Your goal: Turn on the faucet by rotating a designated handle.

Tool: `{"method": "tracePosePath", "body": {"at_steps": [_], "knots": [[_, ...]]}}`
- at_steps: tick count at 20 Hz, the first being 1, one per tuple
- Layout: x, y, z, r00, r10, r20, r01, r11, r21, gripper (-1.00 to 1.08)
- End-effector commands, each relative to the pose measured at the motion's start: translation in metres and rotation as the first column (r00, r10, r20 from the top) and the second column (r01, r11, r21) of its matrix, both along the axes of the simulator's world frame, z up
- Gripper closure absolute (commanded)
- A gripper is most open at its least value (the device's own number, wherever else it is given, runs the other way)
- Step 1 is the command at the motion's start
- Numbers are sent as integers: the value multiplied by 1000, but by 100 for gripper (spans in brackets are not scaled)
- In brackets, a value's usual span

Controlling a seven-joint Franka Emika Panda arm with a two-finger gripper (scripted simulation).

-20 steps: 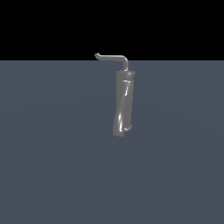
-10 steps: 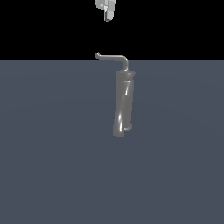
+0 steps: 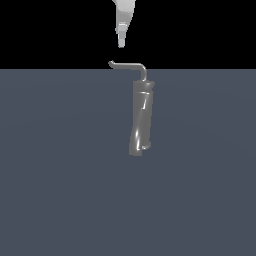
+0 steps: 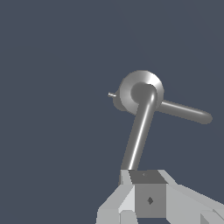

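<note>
The faucet (image 3: 141,117) is a tall shiny grey cylinder standing on the dark floor. The handle (image 3: 128,65) is a thin bent rod on its top, reaching toward the exterior view's left and ending in a small upturned tip. My white gripper (image 3: 121,44) hangs just above that tip, apart from it, with its fingers together and nothing between them. In the wrist view I look down on the faucet's round top (image 4: 141,89). The handle (image 4: 139,131) runs from it to just under my gripper (image 4: 142,176).
A second, thicker rod (image 4: 184,112) sticks out sideways from below the faucet's top in the wrist view. The flat dark grey floor (image 3: 60,175) surrounds the faucet on all sides.
My gripper has come into the exterior view from above and moved down toward the handle's tip. The faucet and handle have not moved.
</note>
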State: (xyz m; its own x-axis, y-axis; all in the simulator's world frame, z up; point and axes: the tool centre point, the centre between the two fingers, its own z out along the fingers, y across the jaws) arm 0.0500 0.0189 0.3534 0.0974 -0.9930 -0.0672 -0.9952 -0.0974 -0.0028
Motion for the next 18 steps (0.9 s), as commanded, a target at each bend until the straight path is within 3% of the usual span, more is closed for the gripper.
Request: {"method": "tracePosePath", "body": {"at_steps": [1,9,18], "knots": [[11,3,-12,998,-63,-3,63,998,-14,108],[33,9,-40,980,-201,-1,201,978,-50,108],[42,12,-53,966,-260,4,260,963,-67,108]]}}
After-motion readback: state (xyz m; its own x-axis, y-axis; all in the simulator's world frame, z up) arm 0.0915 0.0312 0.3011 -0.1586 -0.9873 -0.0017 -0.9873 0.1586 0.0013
